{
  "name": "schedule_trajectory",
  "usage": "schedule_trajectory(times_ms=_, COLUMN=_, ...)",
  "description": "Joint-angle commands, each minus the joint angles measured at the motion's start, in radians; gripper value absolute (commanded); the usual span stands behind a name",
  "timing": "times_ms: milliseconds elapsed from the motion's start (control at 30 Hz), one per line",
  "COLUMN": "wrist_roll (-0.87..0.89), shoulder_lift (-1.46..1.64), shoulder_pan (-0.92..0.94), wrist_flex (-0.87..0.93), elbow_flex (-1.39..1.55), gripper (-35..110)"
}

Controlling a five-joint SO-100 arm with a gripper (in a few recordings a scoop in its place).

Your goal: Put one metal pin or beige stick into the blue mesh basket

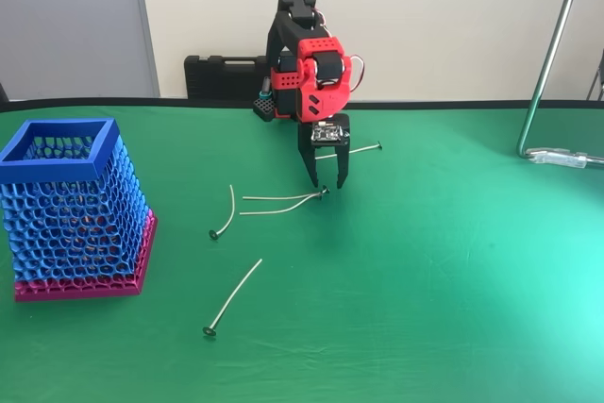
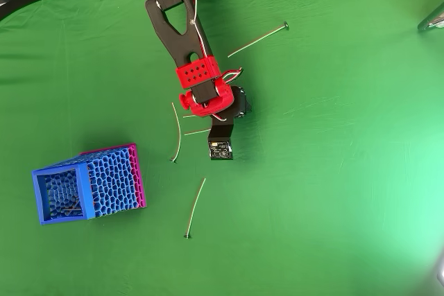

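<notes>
Overhead view: basket (image 2: 90, 188) interior (pin inside).

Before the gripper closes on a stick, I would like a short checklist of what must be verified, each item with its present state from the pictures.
1. Gripper open: ok, the two black fingers point down with a gap between them.
2. Gripper over the target: ok, its tips stand at the right end of the two beige sticks in the fixed view.
3. One stick only between the fingers: cannot tell, the two sticks lie close together and meet near the tips.
4. Blue mesh basket upright, mouth open: ok.
5. Basket contents: one thin piece seems to lie inside in the overhead view; cannot tell what.
6. Path to the basket: ok, only thin metal pins lie flat on the cloth.
</notes>
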Motion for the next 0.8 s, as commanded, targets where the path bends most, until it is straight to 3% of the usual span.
schedule_trajectory(times_ms=0, wrist_roll=0.0, shoulder_lift=0.005, shoulder_pan=-0.003, wrist_flex=0.005, elbow_flex=-0.043, gripper=21)
schedule_trajectory(times_ms=767, wrist_roll=0.0, shoulder_lift=-0.048, shoulder_pan=0.006, wrist_flex=0.028, elbow_flex=-0.077, gripper=20)
